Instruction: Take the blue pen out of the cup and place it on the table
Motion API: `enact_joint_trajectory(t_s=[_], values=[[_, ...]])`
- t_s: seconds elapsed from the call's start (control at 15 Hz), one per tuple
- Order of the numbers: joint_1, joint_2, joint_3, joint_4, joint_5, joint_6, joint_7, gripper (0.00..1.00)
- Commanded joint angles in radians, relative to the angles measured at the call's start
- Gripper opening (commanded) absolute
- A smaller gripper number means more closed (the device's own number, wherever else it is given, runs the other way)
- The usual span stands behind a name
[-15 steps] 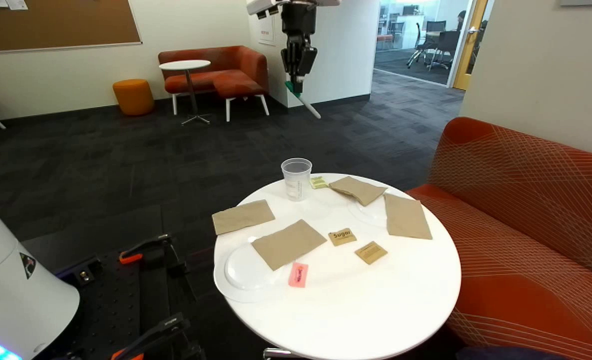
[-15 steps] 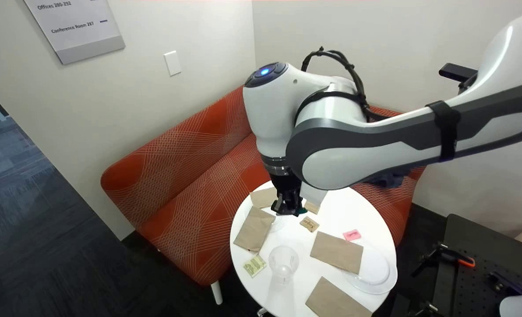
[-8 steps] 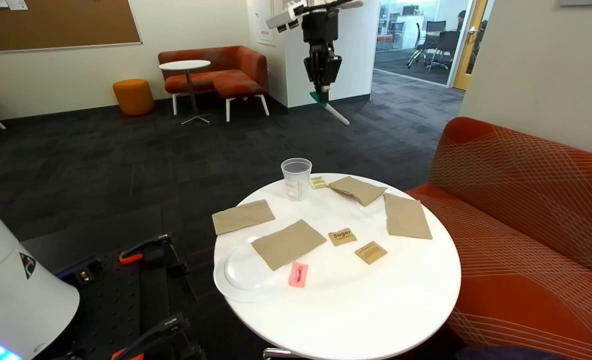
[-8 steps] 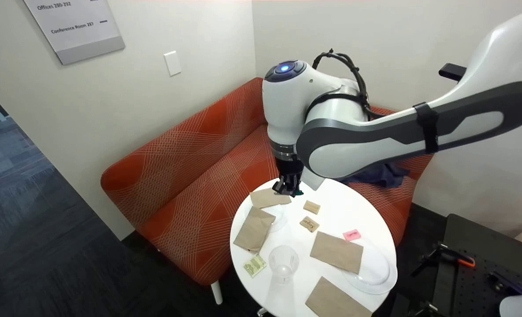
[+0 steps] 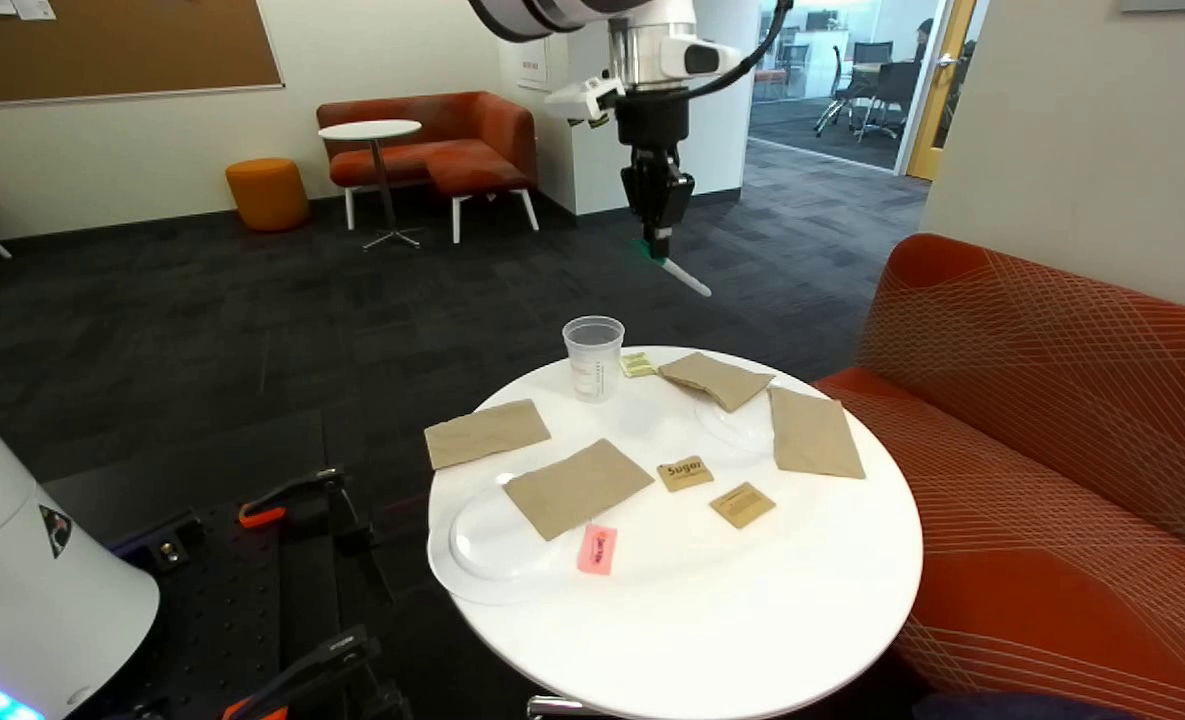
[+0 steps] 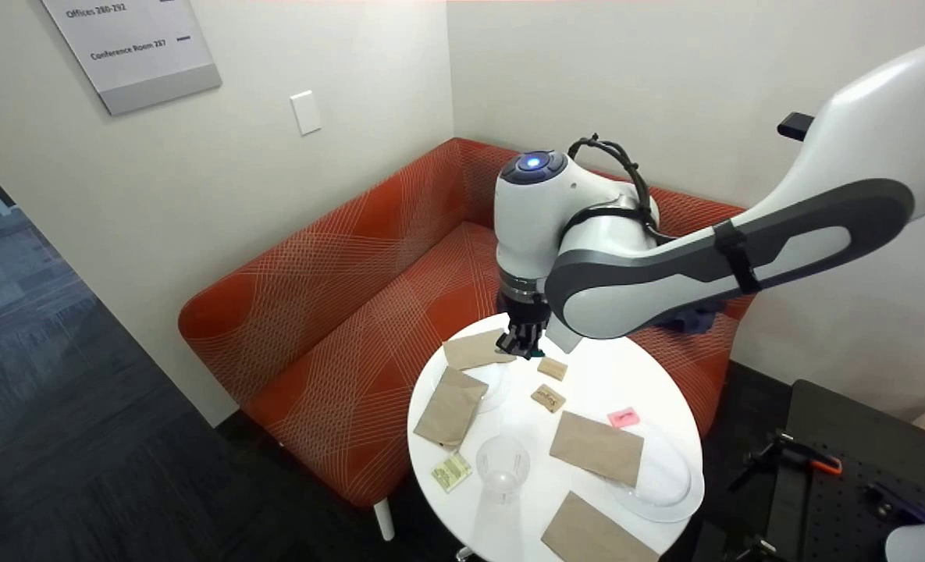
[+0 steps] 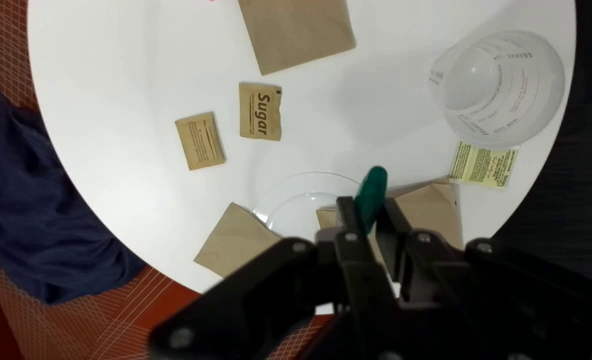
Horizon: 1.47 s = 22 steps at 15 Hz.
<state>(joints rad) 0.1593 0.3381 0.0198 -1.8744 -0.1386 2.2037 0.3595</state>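
The blue pen [image 5: 688,278] shows as a thin marker with a teal-green cap and a white barrel. My gripper [image 5: 659,250] is shut on it near the cap and holds it tilted, well above the table [image 5: 752,610]. In the wrist view the green cap [image 7: 374,185] sticks out between the fingertips [image 7: 367,207]; the barrel is hidden there. In an exterior view my gripper [image 6: 526,347] covers most of the pen. The clear cup [image 5: 593,362] stands upright near the table's edge, with nothing in it. It also shows in the wrist view [image 7: 520,95].
Brown napkins [image 5: 580,490], sugar packets [image 5: 686,473], a pink packet [image 5: 597,550] and a yellow-green packet [image 7: 483,164] lie on the table. Clear plastic lids [image 5: 502,545] lie partly under napkins. A red couch [image 6: 353,367] borders the table.
My gripper has moved with the pen, rightward and then down toward the table in an exterior view, keeping its hold. The cup and the things on the table have not moved.
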Motion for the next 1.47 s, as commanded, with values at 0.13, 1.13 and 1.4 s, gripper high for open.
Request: enact_joint_trajectory(t_s=[0.13, 1.13, 1.4], values=[[-0.004, -0.015, -0.005, -0.131, 0.016, 0.146, 0.033, 0.04], [0.039, 0.079, -0.044, -0.221, -0.002, 0.329, 0.162, 0.04], [0.073, 0.130, -0.075, -0.214, -0.022, 0.353, 0.195, 0.04]])
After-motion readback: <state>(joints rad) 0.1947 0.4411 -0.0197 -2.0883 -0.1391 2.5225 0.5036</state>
